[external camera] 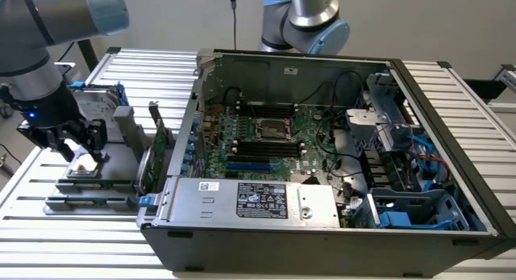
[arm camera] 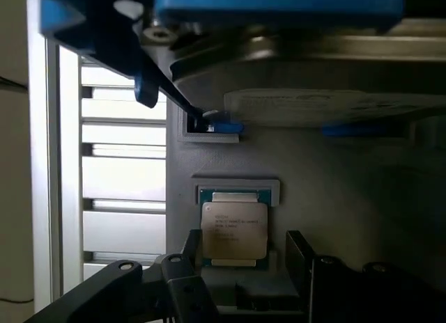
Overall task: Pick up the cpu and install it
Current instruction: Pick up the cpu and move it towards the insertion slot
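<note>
The cpu (arm camera: 235, 229) is a small square chip with a silver top, lying flat in a recess of the grey holder (arm camera: 334, 184). In the exterior view the cpu (external camera: 83, 169) sits at the left, outside the computer case. My gripper (external camera: 79, 153) hangs just above it, open. In the wrist view the gripper (arm camera: 244, 267) has one dark finger (arm camera: 191, 257) at the chip's edge, and the other finger (arm camera: 300, 257) stands a little off the opposite edge. The bare cpu socket (external camera: 272, 130) is in the middle of the motherboard (external camera: 282, 144) inside the case.
A silver hard drive in a blue bracket (external camera: 95, 101) stands behind the holder; its blue bracket (arm camera: 279, 6) is close to the wrist camera. Green cards (external camera: 154, 148) stand between holder and open case (external camera: 451, 189). A second arm (external camera: 303, 20) rises behind the case. A slatted table (external camera: 48, 231) lies underneath.
</note>
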You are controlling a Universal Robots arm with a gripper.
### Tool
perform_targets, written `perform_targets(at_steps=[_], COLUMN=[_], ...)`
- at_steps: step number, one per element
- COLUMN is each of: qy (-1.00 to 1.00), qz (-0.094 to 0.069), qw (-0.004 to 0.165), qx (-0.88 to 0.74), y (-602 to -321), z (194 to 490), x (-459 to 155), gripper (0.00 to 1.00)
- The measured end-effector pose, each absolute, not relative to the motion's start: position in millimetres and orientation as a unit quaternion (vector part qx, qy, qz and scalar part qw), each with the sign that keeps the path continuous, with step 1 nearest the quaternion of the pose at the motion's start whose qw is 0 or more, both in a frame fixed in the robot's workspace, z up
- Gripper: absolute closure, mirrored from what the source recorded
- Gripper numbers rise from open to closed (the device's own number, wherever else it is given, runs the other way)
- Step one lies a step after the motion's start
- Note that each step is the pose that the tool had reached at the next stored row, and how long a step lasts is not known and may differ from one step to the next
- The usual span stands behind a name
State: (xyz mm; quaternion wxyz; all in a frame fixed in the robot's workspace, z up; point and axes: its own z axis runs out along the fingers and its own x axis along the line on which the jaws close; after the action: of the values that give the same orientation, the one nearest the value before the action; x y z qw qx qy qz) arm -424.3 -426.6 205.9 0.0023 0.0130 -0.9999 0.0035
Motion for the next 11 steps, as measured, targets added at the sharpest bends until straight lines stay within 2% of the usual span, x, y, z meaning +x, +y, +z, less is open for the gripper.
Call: perform_targets(at_steps=[11], qy=[-1.0], qz=[0.003], qw=[0.003], qx=[0.013], y=[-426.7], z=[201.8], x=[-426.8], gripper=[0.4])
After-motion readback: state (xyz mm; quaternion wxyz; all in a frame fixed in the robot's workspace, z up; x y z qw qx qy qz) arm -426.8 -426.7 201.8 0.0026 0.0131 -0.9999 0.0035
